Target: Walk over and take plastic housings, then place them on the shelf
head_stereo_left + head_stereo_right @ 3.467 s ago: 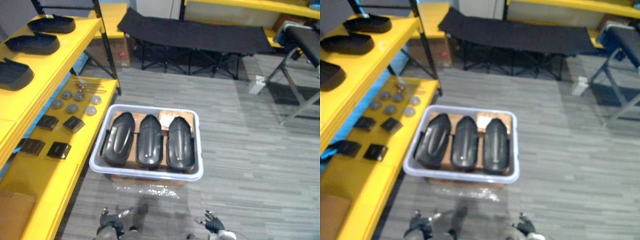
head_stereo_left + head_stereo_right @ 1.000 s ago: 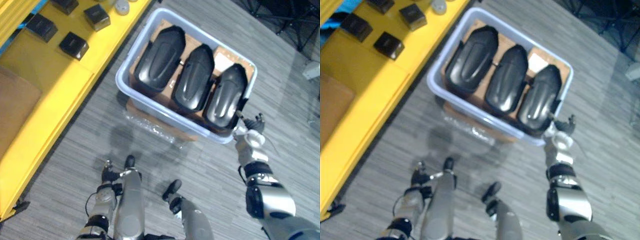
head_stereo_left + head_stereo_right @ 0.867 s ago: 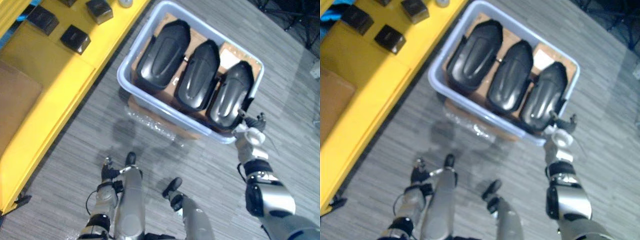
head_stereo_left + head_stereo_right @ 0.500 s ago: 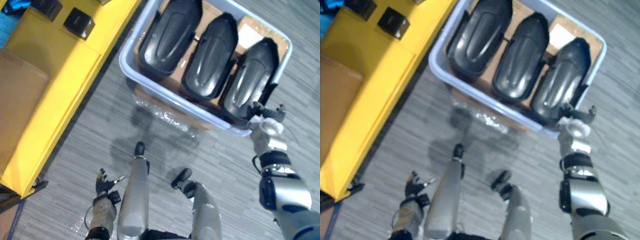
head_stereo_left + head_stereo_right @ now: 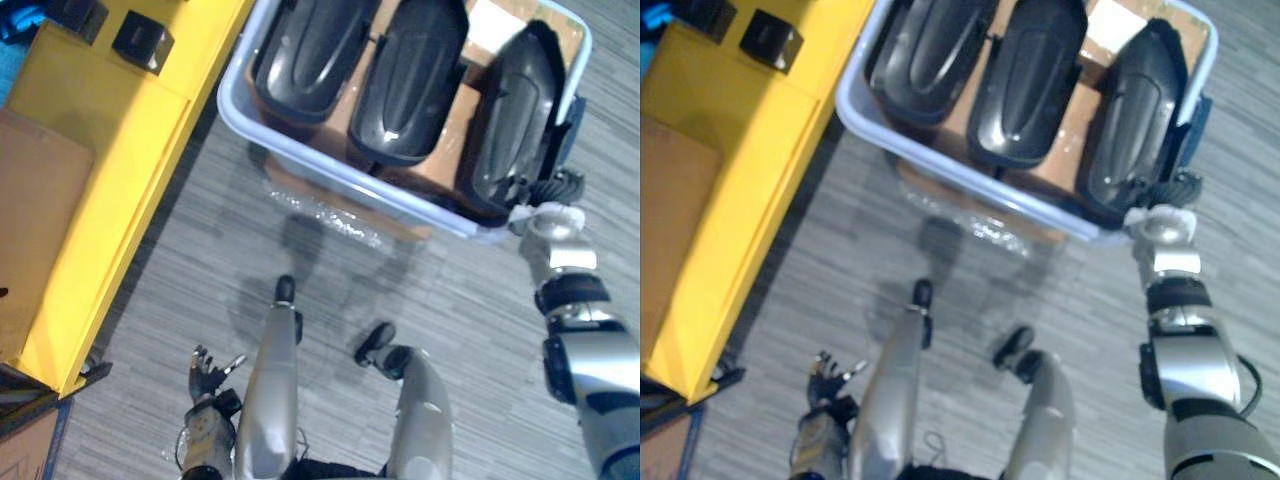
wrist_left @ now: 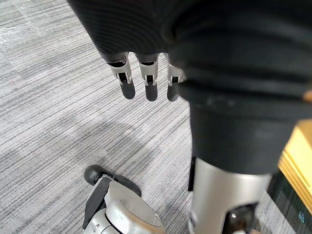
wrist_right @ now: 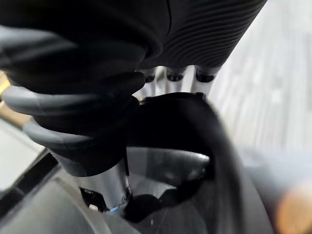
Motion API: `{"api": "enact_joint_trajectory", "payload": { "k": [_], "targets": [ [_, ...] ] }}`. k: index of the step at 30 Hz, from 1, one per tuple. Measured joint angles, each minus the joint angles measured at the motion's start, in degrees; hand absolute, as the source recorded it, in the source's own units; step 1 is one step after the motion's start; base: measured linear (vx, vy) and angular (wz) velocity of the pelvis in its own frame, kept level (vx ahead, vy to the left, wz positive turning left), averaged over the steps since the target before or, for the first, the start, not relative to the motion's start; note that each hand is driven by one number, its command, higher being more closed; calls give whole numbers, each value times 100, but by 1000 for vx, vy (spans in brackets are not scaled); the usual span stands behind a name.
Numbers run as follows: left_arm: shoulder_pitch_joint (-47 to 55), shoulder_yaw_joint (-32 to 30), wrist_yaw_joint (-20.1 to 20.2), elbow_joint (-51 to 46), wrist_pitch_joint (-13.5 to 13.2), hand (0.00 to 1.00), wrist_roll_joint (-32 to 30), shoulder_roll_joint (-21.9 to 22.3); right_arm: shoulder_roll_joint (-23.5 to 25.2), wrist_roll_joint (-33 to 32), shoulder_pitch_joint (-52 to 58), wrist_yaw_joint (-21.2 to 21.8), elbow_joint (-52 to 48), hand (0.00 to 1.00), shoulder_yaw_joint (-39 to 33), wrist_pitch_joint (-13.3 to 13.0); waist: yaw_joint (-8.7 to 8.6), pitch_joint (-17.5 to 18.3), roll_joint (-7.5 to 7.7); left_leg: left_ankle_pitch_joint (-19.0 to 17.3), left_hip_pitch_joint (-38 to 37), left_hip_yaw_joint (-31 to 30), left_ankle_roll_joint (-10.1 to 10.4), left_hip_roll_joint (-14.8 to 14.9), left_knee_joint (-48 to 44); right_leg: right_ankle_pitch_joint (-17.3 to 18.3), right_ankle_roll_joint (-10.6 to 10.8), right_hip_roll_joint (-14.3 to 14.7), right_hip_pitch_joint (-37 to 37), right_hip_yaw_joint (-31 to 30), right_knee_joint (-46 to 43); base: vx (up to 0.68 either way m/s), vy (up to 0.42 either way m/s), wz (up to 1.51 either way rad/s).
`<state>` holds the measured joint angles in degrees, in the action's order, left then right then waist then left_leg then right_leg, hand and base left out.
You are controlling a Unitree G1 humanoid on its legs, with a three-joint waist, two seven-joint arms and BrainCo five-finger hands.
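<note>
as right robot hand (image 5: 552, 194) touches housing (image 5: 515, 112), outstretched

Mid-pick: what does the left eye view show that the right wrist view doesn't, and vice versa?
Left eye view: most of the tub with three housings side by side, the yellow shelf beside it, and the left hand open, down near the floor. Right wrist view: a close look at the right housing, its curved rim close in front of the right hand. Both: that hand at that housing's near end.
</note>
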<state>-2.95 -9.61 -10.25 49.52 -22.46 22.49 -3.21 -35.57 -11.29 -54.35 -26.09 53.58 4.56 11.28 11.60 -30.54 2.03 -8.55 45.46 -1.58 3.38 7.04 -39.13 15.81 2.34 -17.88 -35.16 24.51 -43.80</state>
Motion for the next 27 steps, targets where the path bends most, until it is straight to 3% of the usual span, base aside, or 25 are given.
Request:
{"api": "enact_joint_trajectory", "payload": {
  "k": [10, 16, 20, 23, 27],
  "targets": [
    [82, 208, 37, -110, -119, 0, 188, -25, -50, 1196, -246, -28, 164, 100, 469, 428, 24, -15, -27, -31, 130, -40, -15, 14, -199, 40, 6, 7, -99, -53, -157, -7, -1, 0],
    [265, 369, 29, -258, -370, 0, 227, -37, -83, 1263, -245, -55, 60, 100, 681, 410, 7, -15, -27, -41, 29, 54, -19, 58, -238, 1, 9, 31, -44, -145, -140, -17, -1, -7],
    [306, 439, -22, -479, -385, 0, 418, -75, -95, 1265, -188, -88, -55, 100, 688, 501, 9, -15, -27, -41, -217, 62, -18, 127, -163, -56, 7, 125, 240, -96, 38, -8, -5, -3],
    [425, 591, -126, -1018, -419, 0, 463, -84, -122, 1281, 38, -303, -648, 100, 682, 510, -23, -10, -23, -22, -606, 130, 1, 129, 55, -114, 36, 162, 590, -95, 265, -5, -2, -1],
    [485, 639, -554, -2300, -400, 0, 441, -131, -152, 1445, 279, -813, -1558, 100, 560, 495, -129, -3, -13, 174, -1179, 247, -7, 77, 684, -312, 77, 224, 1098, -32, 824, 13, -5, 3]
  ]
}}
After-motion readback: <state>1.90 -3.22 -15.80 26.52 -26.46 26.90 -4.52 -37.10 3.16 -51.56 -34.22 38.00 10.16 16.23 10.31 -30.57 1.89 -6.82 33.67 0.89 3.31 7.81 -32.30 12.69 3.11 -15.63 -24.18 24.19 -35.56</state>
